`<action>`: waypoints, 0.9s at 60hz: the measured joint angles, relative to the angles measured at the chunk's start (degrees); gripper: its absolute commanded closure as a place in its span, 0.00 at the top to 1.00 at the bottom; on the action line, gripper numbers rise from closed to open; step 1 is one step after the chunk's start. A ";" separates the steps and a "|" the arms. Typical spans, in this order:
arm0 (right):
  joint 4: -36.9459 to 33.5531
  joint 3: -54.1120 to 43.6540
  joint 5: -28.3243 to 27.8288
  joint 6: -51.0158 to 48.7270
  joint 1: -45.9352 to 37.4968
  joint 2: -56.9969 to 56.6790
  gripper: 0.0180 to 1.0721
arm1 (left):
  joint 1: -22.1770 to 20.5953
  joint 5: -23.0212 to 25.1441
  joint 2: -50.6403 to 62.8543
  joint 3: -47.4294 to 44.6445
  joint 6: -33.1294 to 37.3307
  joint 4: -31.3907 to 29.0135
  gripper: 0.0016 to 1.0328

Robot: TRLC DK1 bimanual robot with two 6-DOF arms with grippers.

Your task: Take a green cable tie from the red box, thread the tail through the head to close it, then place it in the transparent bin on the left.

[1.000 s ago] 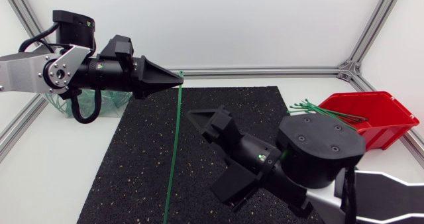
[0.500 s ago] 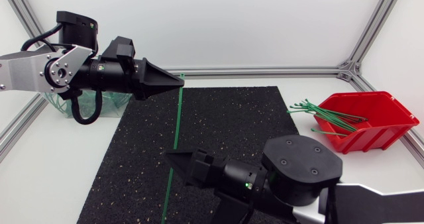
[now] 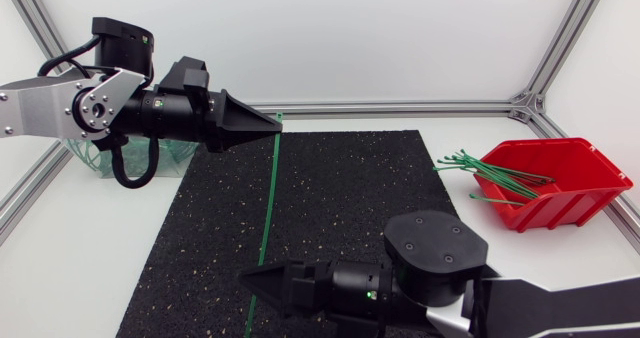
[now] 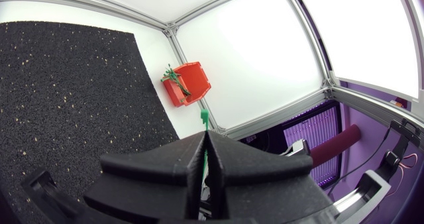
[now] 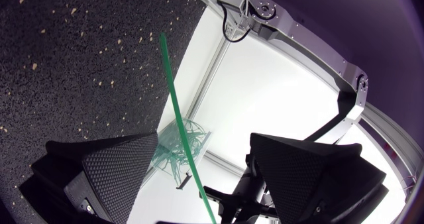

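Note:
My left gripper (image 3: 272, 125) is held over the far left of the black mat (image 3: 340, 193), shut on the head end of a green cable tie (image 3: 268, 203). The tie hangs almost straight down toward the mat's front edge. In the left wrist view its head (image 4: 205, 116) pokes out past the closed fingertips (image 4: 201, 152). My right gripper (image 3: 265, 290) lies low at the front, pointing left, open. In the right wrist view the tie (image 5: 180, 124) runs between its two spread fingers (image 5: 99, 163) without touching either. The red box (image 3: 548, 183) holds several more green ties (image 3: 487, 170).
The transparent bin (image 3: 98, 159) stands at the far left, half hidden behind my left arm, with closed ties in it; the right wrist view shows this bin (image 5: 177, 143) beyond the fingers. An aluminium frame rail (image 3: 400, 107) runs along the table's back edge.
My right gripper has swung down and to the left, from mid-mat to the front edge, and now straddles the lower part of the tie. The left gripper has barely shifted and still holds it.

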 measured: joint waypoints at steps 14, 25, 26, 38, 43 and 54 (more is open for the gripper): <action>0.37 -0.83 -4.81 -0.68 -1.64 1.18 0.96 | -0.24 -0.24 1.79 0.98 0.00 -0.52 0.03; 0.37 -0.83 -3.48 -0.83 -1.62 4.09 0.96 | -0.44 -0.42 2.16 1.66 0.00 -0.83 0.03; 0.37 -0.83 -3.34 -0.83 -1.62 4.31 0.96 | -0.44 -0.42 2.19 1.68 0.00 -0.81 0.03; 1.81 -0.83 -3.45 -0.81 -0.83 6.60 0.83 | -0.44 -0.37 3.02 2.30 0.00 -1.09 0.03; 3.34 -0.83 -3.56 -0.81 -0.59 7.17 0.80 | -0.31 0.24 4.28 3.17 -0.07 -1.29 0.03; 6.36 -0.90 -4.20 -0.79 -0.48 8.55 0.80 | 0.13 1.42 5.86 3.23 -1.22 -1.46 0.03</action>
